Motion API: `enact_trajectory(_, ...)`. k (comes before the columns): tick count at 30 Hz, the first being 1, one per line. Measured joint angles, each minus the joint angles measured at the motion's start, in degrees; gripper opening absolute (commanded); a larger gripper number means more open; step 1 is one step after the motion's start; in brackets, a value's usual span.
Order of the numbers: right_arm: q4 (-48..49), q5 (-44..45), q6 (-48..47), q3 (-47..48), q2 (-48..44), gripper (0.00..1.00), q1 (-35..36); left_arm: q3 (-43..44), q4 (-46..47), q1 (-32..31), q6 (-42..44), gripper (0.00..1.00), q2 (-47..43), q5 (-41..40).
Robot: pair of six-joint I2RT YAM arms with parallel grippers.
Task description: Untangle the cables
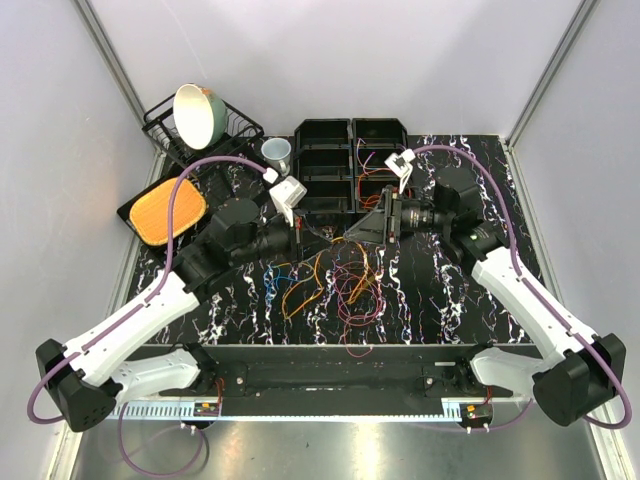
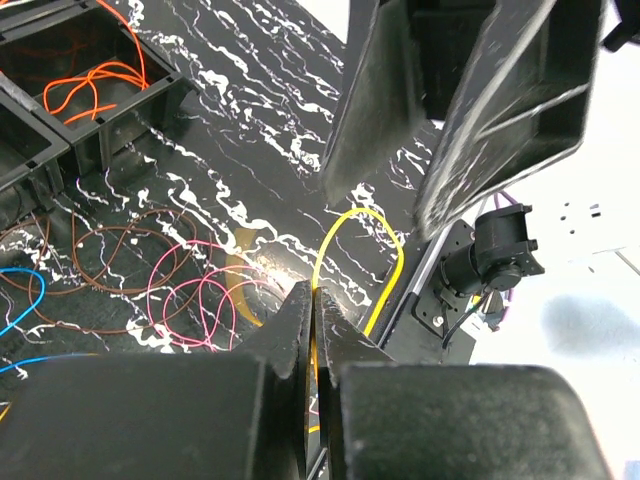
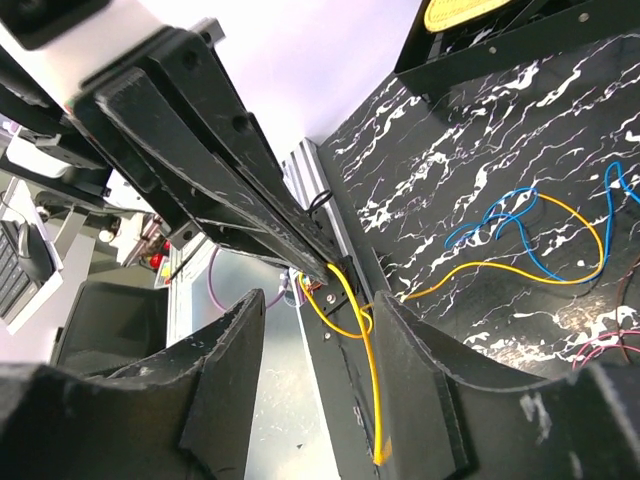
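**Cables** (image 1: 335,285) — a loose heap of string-thin wires in orange, red, blue, yellow and maroon, at mid-bench (image 1: 450,290). An orange one lies in a bin (image 2: 90,85) on the far side.

**Handling (judged):** near weightless, limp, and springy in their loops. The skin looks smooth and apt to slip. Strands will likely drag their neighbours where they cross. They are not fragile, but a sharp tug would probably tighten snarls.

**Yellow cable** (image 2: 360,211) — raised above the bench, arched in a loop.

**Left end effector** (image 2: 312,295) — pinched tight on the yellow cable.

**Right end effector** (image 3: 320,310) — jaws spread, straddling the same strand without gripping it.

**Best hold:** a free stretch of a single strand, away from crossings — pinch square and draw slowly.
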Motion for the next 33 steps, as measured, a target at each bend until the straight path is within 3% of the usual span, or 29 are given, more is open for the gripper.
enact_trajectory(7,0.02,0.15,-0.02,-0.09,0.98,0.39,1.4,0.52,0.72,-0.42,0.0,0.0,0.0,-0.07)
enact_trajectory(13,0.0,0.83,-0.17,-0.09,1.86,0.0,2.25,0.74,0.72,-0.74,0.0,0.0,0.0,-1.25)
enact_trajectory(16,0.0,1.18,0.02,-0.09,1.9,0.0,2.34,0.74,0.7,-0.81,0.02,0.49,0.0,-2.91)
enact_trajectory(17,0.0,1.25,0.0,-0.07,1.92,0.0,2.36,0.76,0.66,-0.83,-0.02,0.84,0.0,-3.85)
enact_trajectory(19,-0.13,2.36,-0.02,0.11,1.95,0.0,2.43,1.16,-0.83,-0.94,-0.07,0.99,-0.02,-6.32)
enact_trajectory(25,-5.18,8.9,-2.1,11.87,4.83,0.0,2.58,1.88,-9.94,-0.96,-0.92,0.99,-5.84,-20.37)
enact_trajectory(33,-7.78,17.31,-4.63,40.98,14.95,0.0,2.58,-0.46,-27.06,-0.94,-2.95,0.99,-23.45,-35.36)
